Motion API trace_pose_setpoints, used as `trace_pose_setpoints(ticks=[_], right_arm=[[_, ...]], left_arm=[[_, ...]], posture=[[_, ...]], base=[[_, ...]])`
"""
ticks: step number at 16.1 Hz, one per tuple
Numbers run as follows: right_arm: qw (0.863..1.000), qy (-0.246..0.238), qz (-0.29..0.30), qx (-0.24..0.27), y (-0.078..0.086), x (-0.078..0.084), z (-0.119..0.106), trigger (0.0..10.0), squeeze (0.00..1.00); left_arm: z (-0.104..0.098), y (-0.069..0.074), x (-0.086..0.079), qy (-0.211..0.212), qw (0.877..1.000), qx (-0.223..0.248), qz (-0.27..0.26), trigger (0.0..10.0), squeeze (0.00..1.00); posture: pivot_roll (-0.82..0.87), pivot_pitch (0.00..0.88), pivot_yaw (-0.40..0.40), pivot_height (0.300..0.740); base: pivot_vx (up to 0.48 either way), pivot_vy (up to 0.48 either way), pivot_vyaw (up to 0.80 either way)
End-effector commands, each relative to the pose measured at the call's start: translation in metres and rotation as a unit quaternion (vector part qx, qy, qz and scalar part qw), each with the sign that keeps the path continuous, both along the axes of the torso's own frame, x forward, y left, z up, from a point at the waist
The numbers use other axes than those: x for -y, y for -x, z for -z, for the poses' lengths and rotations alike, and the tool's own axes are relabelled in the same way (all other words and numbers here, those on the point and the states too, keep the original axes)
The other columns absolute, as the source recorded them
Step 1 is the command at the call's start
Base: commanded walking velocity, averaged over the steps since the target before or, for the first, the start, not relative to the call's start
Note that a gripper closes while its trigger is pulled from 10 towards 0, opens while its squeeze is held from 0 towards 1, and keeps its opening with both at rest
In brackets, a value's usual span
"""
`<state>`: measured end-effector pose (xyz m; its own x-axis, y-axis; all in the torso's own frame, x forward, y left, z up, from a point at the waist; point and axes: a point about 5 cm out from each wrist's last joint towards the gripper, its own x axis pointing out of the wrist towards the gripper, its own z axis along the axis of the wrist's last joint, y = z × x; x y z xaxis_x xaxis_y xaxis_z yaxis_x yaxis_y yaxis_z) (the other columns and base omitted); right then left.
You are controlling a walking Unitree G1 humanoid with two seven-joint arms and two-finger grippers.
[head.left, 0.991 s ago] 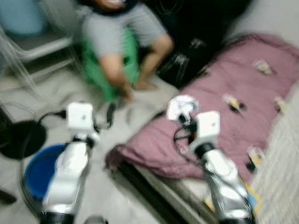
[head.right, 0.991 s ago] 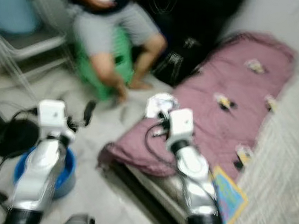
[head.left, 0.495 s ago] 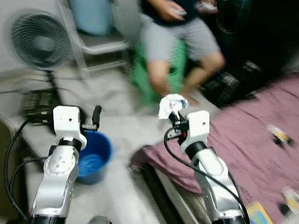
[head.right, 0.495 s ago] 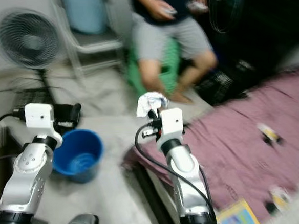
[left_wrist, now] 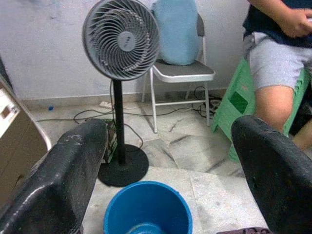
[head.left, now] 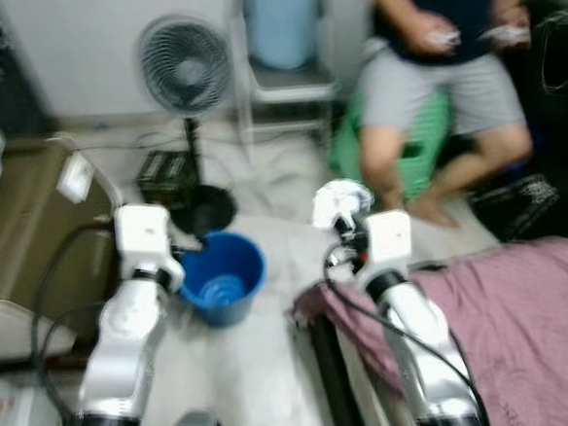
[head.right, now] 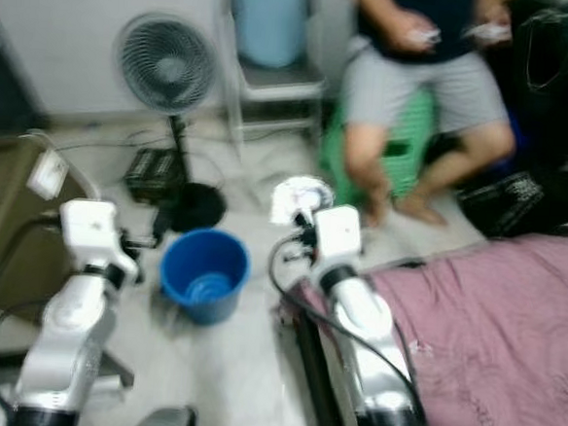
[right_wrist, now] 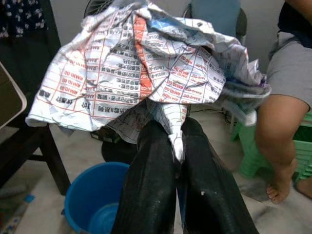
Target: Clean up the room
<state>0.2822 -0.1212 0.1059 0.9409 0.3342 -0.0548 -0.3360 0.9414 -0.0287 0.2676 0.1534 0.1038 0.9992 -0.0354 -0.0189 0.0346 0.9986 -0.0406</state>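
Since the head camera has swung away from the bed within the last second, the blue bucket (head.right: 203,273) that sat at the lower left edge of the picture now lies near the middle of it, on the floor between the two arms. That is the camera turning with the robot, not the bucket moving. The right gripper (right_wrist: 176,146) has kept its fingers clamped on the crumpled paper (right_wrist: 141,68) through the whole turn — the wad rides above the wrist, off to the bucket's right and not yet over it. Judging by this, the robot is carrying the paper to the bucket as its bin, and what remains is to bring the wad over the rim and let go.

The left gripper (left_wrist: 163,175) is spread wide and empty, held up beside the bucket. Its wrist camera gives a sharp look that the blurred head views do not: the standing fan (left_wrist: 121,40), a folding chair (left_wrist: 180,73) with a pale blue cushion, cables along the wall, and the bucket's open mouth straight ahead between the fingers. The right wrist camera adds the print on the paper, a grid of red and black text, and shows a twisted tail of it pinched between the two black fingers. A seated person (head.left: 440,78) on a green stool (head.left: 416,135) is close behind.
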Motion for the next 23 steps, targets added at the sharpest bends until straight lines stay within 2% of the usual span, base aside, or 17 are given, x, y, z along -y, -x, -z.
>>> trace_pose_setpoints(ticks=[1,11,13,15,17,19,21,22,23], right_arm=[[1.000,-0.005,-0.008,0.007,-0.001,-0.006,-0.004,10.0,0.00],[1.000,-0.004,-0.012,0.007,-0.002,-0.009,-0.003,10.0,0.00],[1.000,-0.006,-0.005,0.012,-0.004,-0.007,-0.005,10.0,0.00],[1.000,-0.009,0.005,0.014,-0.008,-0.004,-0.008,10.0,0.00],[1.000,-0.007,0.005,0.018,-0.008,-0.005,-0.010,10.0,0.00],[1.000,-0.001,0.016,0.018,-0.008,0.000,-0.010,10.0,0.00],[0.998,0.006,0.063,0.020,-0.007,0.013,-0.009,10.0,0.00],[0.993,0.010,0.118,0.017,0.001,0.031,-0.007,10.0,0.00],[0.990,0.010,0.138,0.012,0.008,0.039,-0.004,10.0,0.00]], left_arm=[[-0.002,0.000,-0.007,-0.009,1.000,0.003,-0.008,10.0,0.00],[-0.004,-0.001,-0.005,-0.007,1.000,0.006,-0.005,10.0,0.00],[-0.004,-0.003,-0.004,-0.009,1.000,0.010,-0.004,10.0,0.00],[-0.014,-0.007,-0.005,-0.009,1.000,0.023,-0.001,10.0,0.00],[-0.019,-0.009,-0.011,-0.009,0.999,0.031,-0.010,10.0,0.00],[-0.025,-0.007,-0.008,-0.003,0.999,0.041,-0.003,10.0,0.00],[-0.024,-0.002,-0.002,0.013,0.999,0.043,0.029,10.0,0.00],[-0.022,0.006,0.001,0.014,0.997,0.042,0.058,10.0,0.00],[-0.020,0.011,0.002,0.008,0.996,0.040,0.076,10.0,0.00]], posture=[[-0.01,0.014,-0.068,0.740],[-0.01,0.010,-0.073,0.740],[-0.01,0.009,-0.065,0.740],[0.00,0.023,-0.065,0.740],[0.00,0.031,-0.069,0.740],[0.02,0.041,-0.077,0.740],[0.00,0.057,-0.077,0.740],[-0.01,0.059,-0.073,0.740],[-0.03,0.066,-0.069,0.740]], base=[[0.000,0.000,0.80],[0.000,0.000,0.80],[0.000,0.000,0.23],[0.000,0.000,0.00],[0.000,0.000,0.00],[0.000,0.000,0.00],[0.000,0.000,0.00],[0.000,0.000,0.00],[0.000,0.000,0.00]])
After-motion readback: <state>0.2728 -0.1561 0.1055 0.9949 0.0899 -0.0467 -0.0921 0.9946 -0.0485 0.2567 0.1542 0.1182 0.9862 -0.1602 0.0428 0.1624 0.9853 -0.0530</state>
